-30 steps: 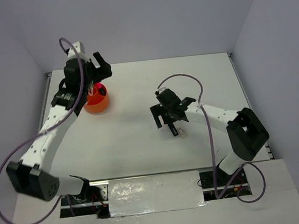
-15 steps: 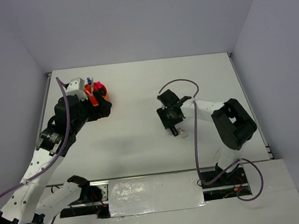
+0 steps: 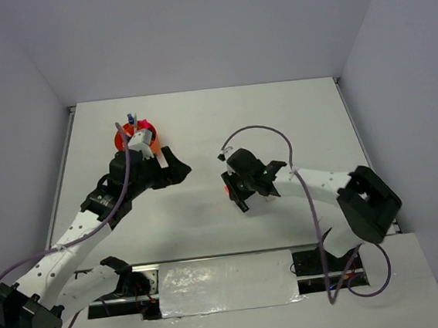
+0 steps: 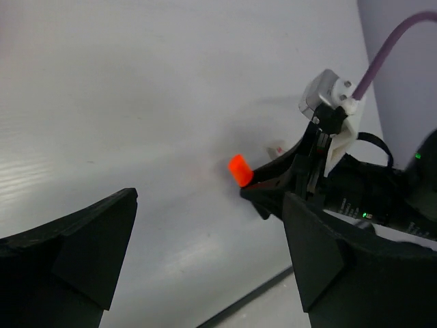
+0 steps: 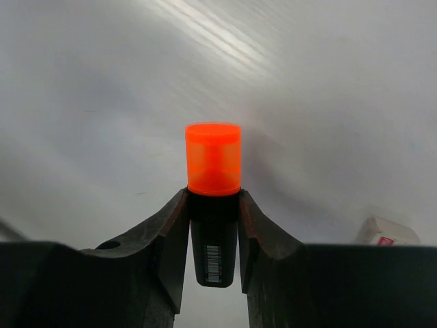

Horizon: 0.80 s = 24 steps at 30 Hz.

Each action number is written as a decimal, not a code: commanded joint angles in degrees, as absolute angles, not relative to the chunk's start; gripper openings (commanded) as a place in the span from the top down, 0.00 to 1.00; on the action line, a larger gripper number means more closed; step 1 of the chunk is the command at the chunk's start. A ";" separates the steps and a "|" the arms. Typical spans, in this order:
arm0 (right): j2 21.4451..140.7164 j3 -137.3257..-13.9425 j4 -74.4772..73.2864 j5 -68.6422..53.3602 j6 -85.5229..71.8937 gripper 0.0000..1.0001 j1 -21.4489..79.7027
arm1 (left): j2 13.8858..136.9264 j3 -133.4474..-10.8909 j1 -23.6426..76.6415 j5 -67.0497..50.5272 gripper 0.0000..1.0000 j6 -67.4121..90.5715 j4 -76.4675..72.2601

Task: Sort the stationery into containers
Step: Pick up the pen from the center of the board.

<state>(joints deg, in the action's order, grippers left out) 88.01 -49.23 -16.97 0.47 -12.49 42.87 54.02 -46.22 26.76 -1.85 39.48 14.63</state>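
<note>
R fingers (image 5: 167, 239) tight on orange-tipped highlighter (image 5: 213, 160); L fingers (image 4: 89, 239) wide apart above table (image 4: 136, 102)

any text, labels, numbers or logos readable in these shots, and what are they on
No readable words, brands or numbers in any view.
Barcode label on the black body of the orange-capped highlighter held in the right gripper: too small to read.
Red mark on the white eraser: blurred, unreadable.
</note>
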 commanded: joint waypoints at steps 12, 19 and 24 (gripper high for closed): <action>57.92 -43.50 -0.35 6.06 -16.79 1.00 54.58 | 62.49 -51.94 45.26 -2.81 0.08 51.42 -6.31; 52.56 -41.66 -0.26 5.71 -17.31 1.00 54.93 | 64.68 -53.09 47.55 -1.58 0.29 50.98 -6.85; 50.28 -41.22 -0.18 7.03 -17.23 1.00 55.11 | 67.06 -53.53 47.81 -3.69 0.47 51.24 -7.56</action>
<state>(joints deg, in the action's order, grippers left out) 52.03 -41.45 -2.96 5.52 -16.93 54.63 66.13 -51.24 47.35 -2.24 50.22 -4.38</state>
